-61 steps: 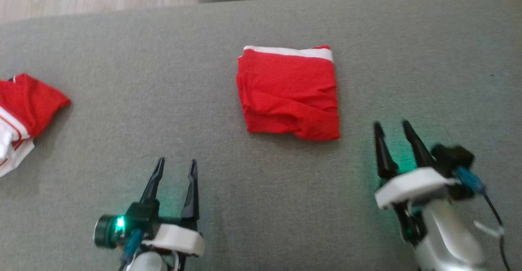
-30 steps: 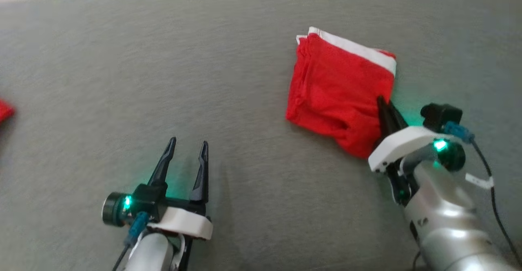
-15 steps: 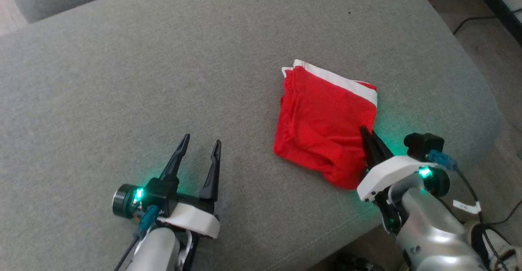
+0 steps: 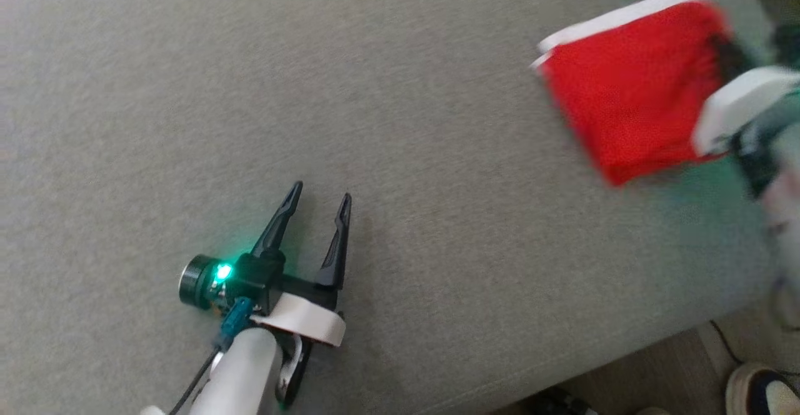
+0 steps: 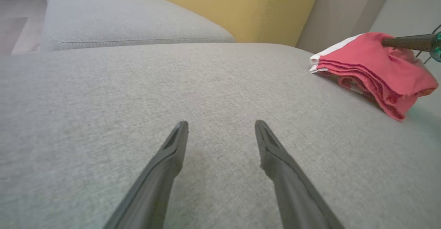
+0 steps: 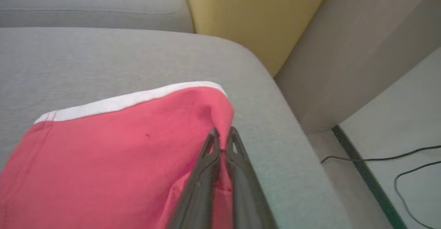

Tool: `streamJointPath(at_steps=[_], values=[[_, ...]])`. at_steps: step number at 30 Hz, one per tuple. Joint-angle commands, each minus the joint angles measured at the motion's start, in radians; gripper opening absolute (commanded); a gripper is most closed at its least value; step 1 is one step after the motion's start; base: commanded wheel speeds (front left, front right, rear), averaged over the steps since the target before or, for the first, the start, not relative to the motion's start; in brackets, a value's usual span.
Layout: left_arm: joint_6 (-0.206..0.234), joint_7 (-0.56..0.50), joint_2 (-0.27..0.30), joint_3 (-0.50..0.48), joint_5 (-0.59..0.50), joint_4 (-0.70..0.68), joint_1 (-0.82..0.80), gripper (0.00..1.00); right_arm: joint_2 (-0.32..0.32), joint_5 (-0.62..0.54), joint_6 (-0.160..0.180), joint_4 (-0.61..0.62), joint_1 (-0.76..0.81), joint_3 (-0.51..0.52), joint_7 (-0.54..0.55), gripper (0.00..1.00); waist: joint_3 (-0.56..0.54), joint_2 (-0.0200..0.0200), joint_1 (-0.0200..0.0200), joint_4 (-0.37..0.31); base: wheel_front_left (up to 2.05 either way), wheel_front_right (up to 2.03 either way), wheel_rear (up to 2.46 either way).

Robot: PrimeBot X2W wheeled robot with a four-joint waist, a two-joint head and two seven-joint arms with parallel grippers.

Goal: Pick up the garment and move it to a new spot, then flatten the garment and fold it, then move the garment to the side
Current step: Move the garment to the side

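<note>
Item, grey seat cushion, contents listed from left. Left gripper: stood low over the cushion's near left part, fingers apart and holding nothing, pointed toward the far edge. By appearance it was parked out of the way, since the carrying needed one arm alone. Middle of the cushion: bare fabric. Garment: red with a white band, folded into a layered square, lay at the cushion's right edge near its far right corner. This placement accorded with the task's last step, moving it to the side. Its right border was raised while the layers on its left sagged toward the cushion. Right gripper: fingers pressed together on that right border, pinching several layers at once, presumably so the fold would travel whole. Beyond the near right corner: floor, with a shoe on it.
</note>
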State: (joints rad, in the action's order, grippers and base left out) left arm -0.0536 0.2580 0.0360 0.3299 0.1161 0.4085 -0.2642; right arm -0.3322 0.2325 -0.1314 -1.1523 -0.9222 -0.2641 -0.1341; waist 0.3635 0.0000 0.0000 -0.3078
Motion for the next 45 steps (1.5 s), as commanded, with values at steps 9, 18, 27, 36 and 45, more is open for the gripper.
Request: streamJointPath(at_steps=[9, 18, 27, 36, 45], values=[[0.001, 0.004, 0.015, -0.065, -0.018, -0.013, -0.029, 1.00, -0.161, -0.139, 0.001, -0.096, -0.140, 0.215, -0.085, 1.00, 0.064, 0.0000, 0.0000, 0.072, 0.00, 0.00, 0.00], [0.034, 0.004, 0.014, -0.126, -0.005, -0.031, -0.043, 1.00, 0.076, -0.168, 0.001, 0.264, -0.061, 0.350, -0.127, 1.00, 0.040, 0.0000, 0.0000, 0.075, 0.00, 0.00, 0.00], [0.085, 0.004, 0.014, -0.254, 0.024, -0.072, -0.018, 1.00, 0.250, -0.056, 0.001, 0.671, 0.269, 0.203, -0.127, 1.00, -0.010, 0.0000, 0.0000, 0.142, 0.00, 0.00, 0.00], [0.101, 0.004, 0.014, -0.347, 0.024, -0.088, 0.043, 1.00, 0.281, -0.028, 0.001, 0.702, 0.510, 0.133, -0.128, 1.00, -0.052, 0.0000, 0.0000, 0.208, 0.00, 0.00, 0.00], [0.119, 0.004, 0.014, -0.320, 0.061, -0.074, 0.100, 1.00, 0.282, -0.004, 0.001, 0.666, 0.599, 0.106, -0.128, 1.00, -0.118, 0.0000, 0.0000, 0.258, 0.00, 0.00, 0.00]])
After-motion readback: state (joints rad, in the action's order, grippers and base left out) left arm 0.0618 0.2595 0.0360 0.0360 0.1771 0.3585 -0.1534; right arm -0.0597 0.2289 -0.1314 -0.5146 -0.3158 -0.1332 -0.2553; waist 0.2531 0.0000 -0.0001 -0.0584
